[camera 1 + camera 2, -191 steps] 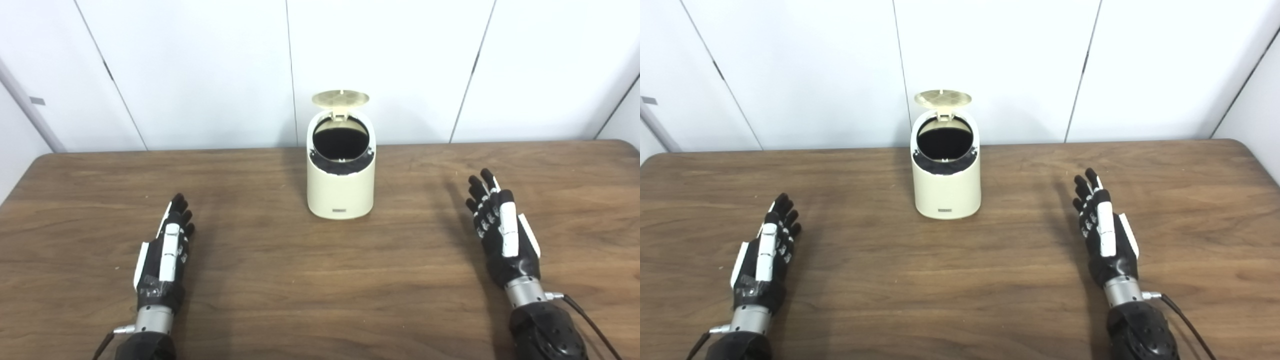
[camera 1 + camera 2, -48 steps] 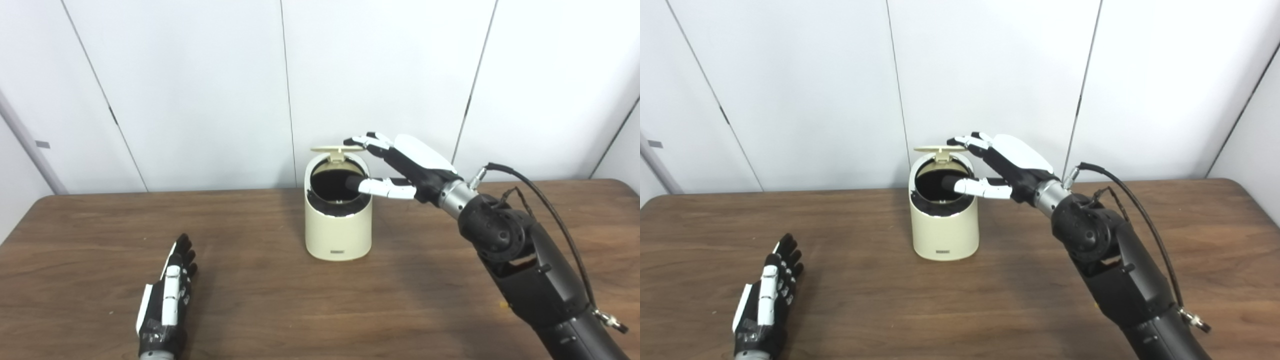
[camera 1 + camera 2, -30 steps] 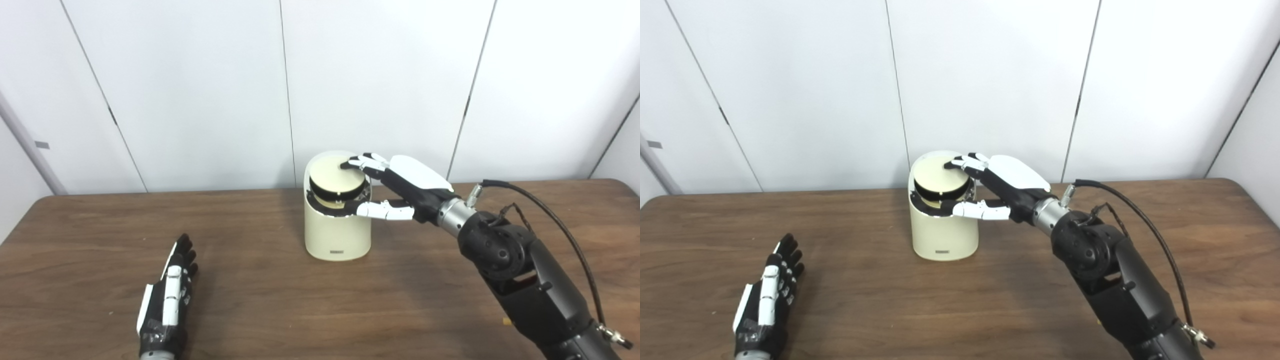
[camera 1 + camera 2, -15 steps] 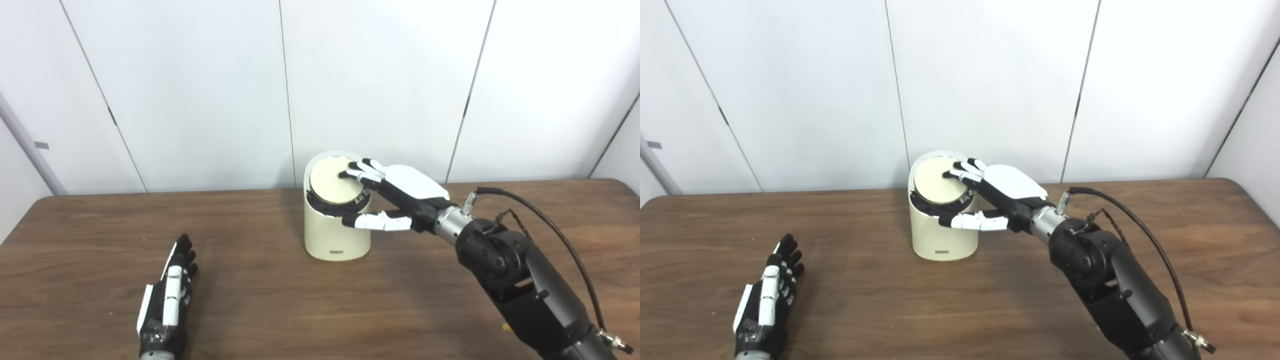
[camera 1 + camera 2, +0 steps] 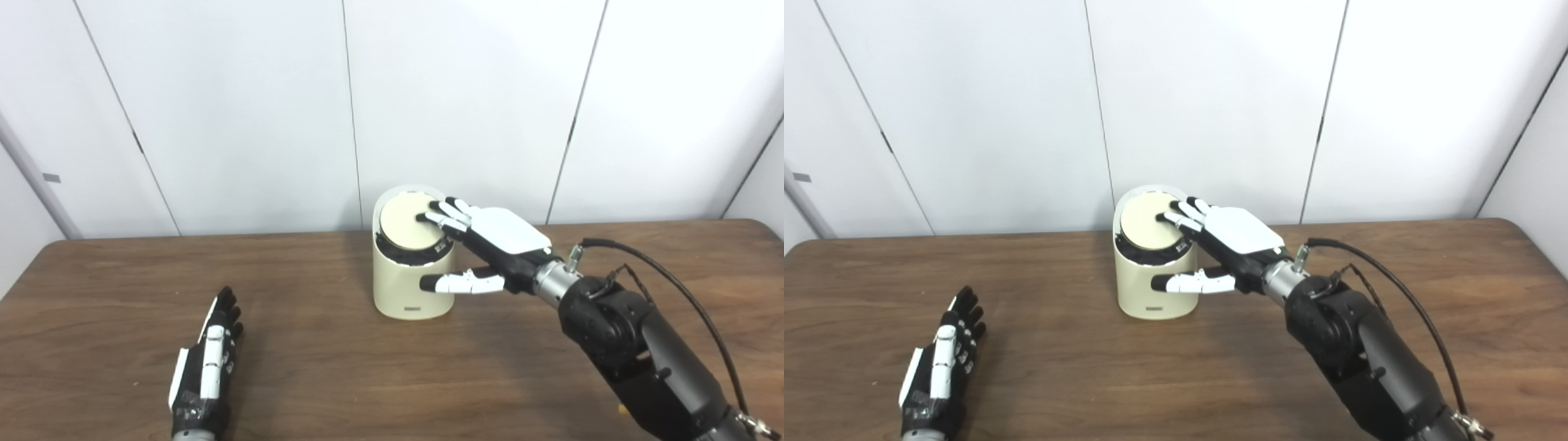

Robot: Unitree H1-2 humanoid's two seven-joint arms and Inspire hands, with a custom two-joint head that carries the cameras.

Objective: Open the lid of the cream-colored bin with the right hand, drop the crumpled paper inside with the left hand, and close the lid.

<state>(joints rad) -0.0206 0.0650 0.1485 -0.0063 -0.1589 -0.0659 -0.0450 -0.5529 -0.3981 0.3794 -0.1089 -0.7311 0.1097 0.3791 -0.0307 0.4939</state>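
The cream-colored bin (image 5: pixel 407 291) stands upright near the back middle of the wooden table (image 5: pixel 318 361). Its round lid (image 5: pixel 404 212) lies flat in the slanted top. My right hand (image 5: pixel 487 242) is open, its fingertips (image 5: pixel 429 215) resting on the right part of the lid and its thumb stretched across the bin's front right side. My left hand (image 5: pixel 205 364) lies flat and open on the table at the front left, holding nothing. No crumpled paper shows in either view.
A white panelled wall (image 5: pixel 245 110) rises right behind the table's back edge. My right forearm (image 5: pixel 643 349) with its black cable (image 5: pixel 680 282) crosses the right side of the table.
The lid, open 1.6 s ago, has been pushed down by my right hand and now lies flat. The hand has sunk a little with its thumb lower. My left hand has stayed put.
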